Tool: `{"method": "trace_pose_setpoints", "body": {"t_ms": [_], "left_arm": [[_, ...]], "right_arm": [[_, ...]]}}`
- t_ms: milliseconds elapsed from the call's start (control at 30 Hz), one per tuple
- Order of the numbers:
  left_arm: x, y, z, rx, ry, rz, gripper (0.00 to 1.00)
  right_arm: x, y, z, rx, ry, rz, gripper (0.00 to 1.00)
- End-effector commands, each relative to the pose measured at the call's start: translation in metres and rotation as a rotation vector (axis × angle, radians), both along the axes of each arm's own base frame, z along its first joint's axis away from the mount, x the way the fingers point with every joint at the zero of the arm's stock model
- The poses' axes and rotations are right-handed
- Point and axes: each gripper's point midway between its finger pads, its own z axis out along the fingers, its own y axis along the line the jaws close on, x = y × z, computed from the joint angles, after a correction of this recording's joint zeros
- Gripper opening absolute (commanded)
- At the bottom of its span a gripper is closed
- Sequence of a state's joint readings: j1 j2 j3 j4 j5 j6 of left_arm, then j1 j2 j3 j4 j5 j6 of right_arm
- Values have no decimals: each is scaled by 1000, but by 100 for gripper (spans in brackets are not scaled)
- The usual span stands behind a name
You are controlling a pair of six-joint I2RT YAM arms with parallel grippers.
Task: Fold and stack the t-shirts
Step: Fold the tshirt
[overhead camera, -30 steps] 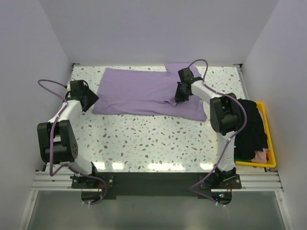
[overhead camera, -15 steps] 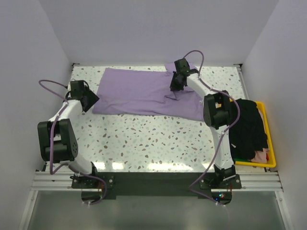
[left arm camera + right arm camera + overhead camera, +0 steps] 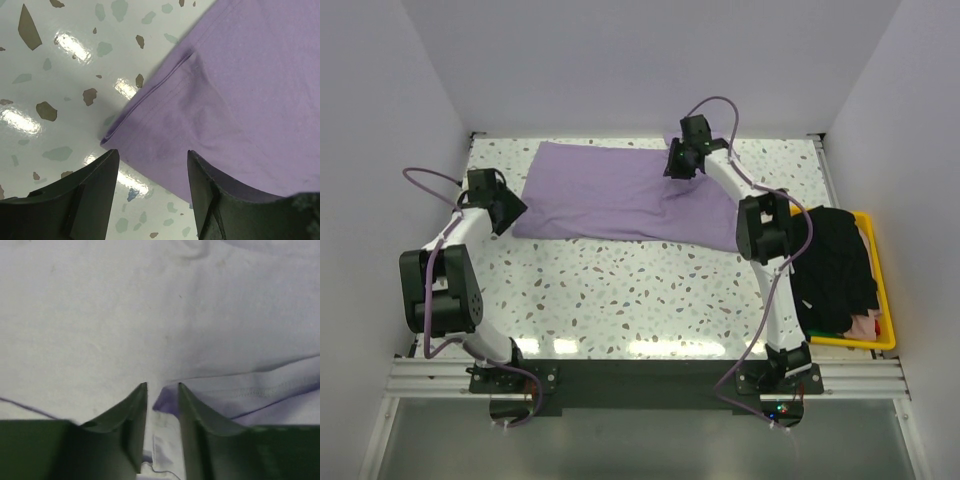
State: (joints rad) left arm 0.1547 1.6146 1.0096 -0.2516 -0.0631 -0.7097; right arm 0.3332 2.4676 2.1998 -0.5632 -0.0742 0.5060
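1. My right gripper [image 3: 162, 390]: fingers nearly together, letting go of a fold of the lavender t-shirt [image 3: 150, 315]; the rest spreads ahead of them.
2. My left gripper [image 3: 152, 156]: fingers apart, the shirt's corner hem just ahead, ungripped.

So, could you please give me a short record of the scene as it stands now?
lavender t-shirt: spread out on the far side of the table
black t-shirt: heaped in the yellow bin
left gripper: open, over the lavender t-shirt's hem corner
right gripper: opening, letting go of a pinch of lavender cloth
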Motion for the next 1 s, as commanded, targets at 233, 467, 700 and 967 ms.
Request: {"method": "trace_pose_setpoints", "body": {"t_ms": [233, 467, 700, 967], "left_arm": [[8, 5, 11, 28, -43, -12, 62], [-8, 16, 10, 72, -6, 45, 60], [-14, 10, -2, 42, 11, 35, 51], [-11, 0, -30, -37, 36, 42, 50]], "right_arm": [[-11, -19, 85, -44, -180, 0, 44], [-99, -55, 46, -82, -25, -86, 38], [-171, -78, 31, -61, 45, -138, 37], [-210, -96, 17, -89, 86, -162, 45]]}}
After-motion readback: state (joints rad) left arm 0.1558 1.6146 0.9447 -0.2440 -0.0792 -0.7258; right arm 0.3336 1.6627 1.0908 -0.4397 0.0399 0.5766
